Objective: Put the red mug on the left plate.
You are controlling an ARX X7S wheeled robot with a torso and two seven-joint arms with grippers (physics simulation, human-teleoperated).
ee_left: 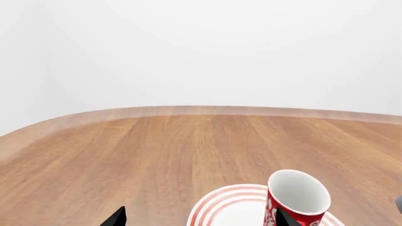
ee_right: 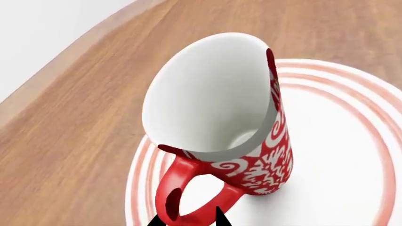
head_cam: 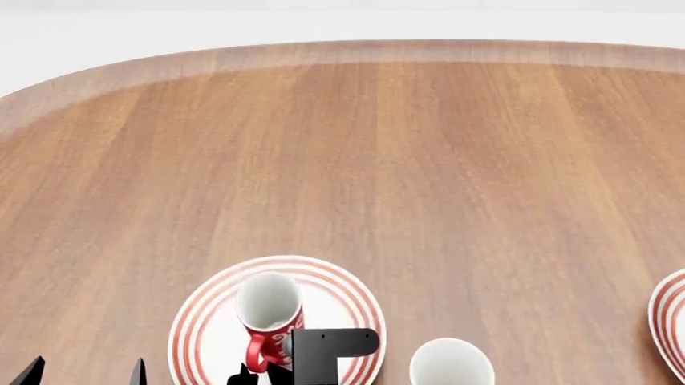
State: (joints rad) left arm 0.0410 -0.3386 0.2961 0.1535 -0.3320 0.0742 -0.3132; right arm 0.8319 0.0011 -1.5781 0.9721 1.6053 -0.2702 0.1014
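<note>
R gripper [ee_right: 188,221] jaws clamped on red mug [head_cam: 269,309] handle, mug tilted over left plate [head_cam: 204,321] at ~10 o'clock; should level it, then release; L gripper [head_cam: 80,375] jaws apart.

The head view looks forward and down from above the near edge of the wooden table [head_cam: 428,160], taking in most of its top out to the curved far rim. The left wrist view sits low, just above the tabletop, and faces the far edge and the pale wall [ee_left: 201,47] beyond. The right wrist view is the nearest, close over the red mug [ee_right: 238,132], looking steeply down into its white inside. All three share that mug held tilted over the left plate [head_cam: 204,329], at the near left of the table; the head view alone also reaches a white mug [head_cam: 451,362] and a second plate [head_cam: 672,321] at the right edge
</note>
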